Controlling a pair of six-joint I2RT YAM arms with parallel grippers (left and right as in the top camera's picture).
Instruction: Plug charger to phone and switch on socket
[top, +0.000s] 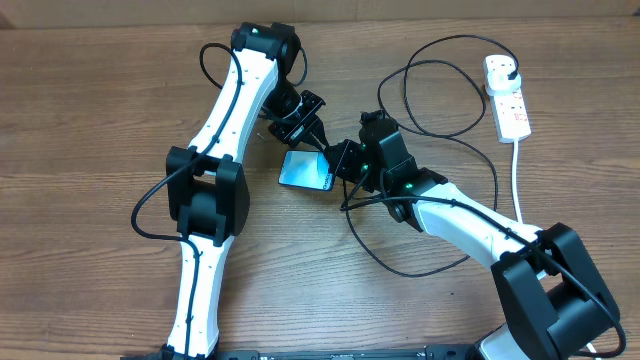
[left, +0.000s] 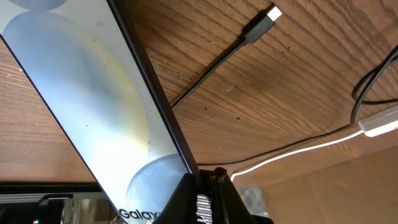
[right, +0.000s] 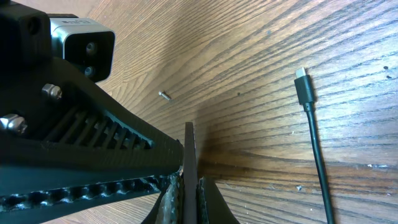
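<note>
The phone (top: 303, 169), with a light-blue screen, is held tilted off the table between both grippers. My left gripper (top: 303, 140) is shut on its far edge; in the left wrist view the phone (left: 81, 106) runs down into the jaws (left: 202, 194). My right gripper (top: 338, 166) is shut on its right edge; in the right wrist view the phone (right: 188, 155) shows edge-on between the jaws (right: 189, 196). The charger's connector tip (left: 268, 18) lies free on the table, and also shows in the right wrist view (right: 303, 87). The socket (top: 508, 95) lies at the far right with the white plug (top: 505, 68) in it.
The black cable (top: 440, 110) loops widely over the table between my right arm and the socket. The thick white cord (top: 516, 180) runs from the socket toward the front. A small screw-like bit (right: 164, 96) lies on the wood.
</note>
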